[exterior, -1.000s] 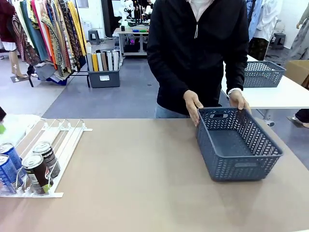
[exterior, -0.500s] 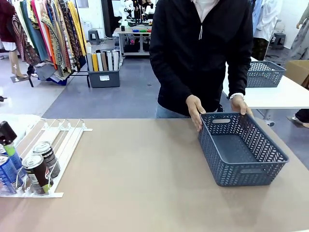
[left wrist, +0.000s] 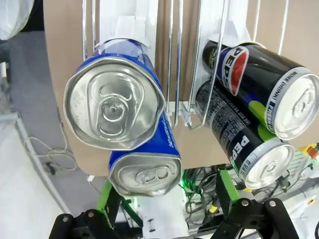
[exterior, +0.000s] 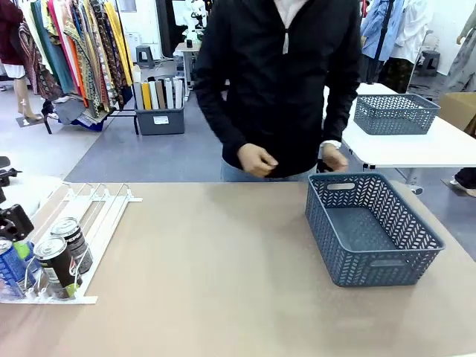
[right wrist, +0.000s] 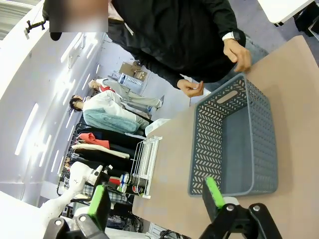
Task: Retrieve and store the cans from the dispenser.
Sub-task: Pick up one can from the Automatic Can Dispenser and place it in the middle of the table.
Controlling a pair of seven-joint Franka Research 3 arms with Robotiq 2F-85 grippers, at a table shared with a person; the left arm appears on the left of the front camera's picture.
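Note:
The white wire dispenser point(exterior: 100, 204) lies at the table's left, its low end toward me. Two dark cans point(exterior: 57, 265) stand in its right lanes and two blue cans point(exterior: 9, 269) in a left lane. My left gripper point(exterior: 16, 230) hangs open at the left edge, just above the blue cans. In the left wrist view two blue cans point(left wrist: 115, 102) lie end-on before the rails point(left wrist: 174, 50), with the nearer blue can point(left wrist: 144, 172) between my open left gripper point(left wrist: 164, 199)'s green fingers, untouched. Beside them are two dark cans point(left wrist: 264, 84). My right gripper point(right wrist: 157, 199) is open and holds nothing, high above the table.
A grey lattice basket point(exterior: 372, 271) stands on the table's right; from the right wrist its wall point(right wrist: 204, 144) shows to the right of the dispenser point(right wrist: 147, 159). The person stands behind the far edge, both hands point(exterior: 256, 158) held off the basket. The brown tabletop point(exterior: 216, 282) lies bare between rack and basket.
The person slid the basket slightly right, then let go and drew both hands back. My left gripper has come down over the blue cans.

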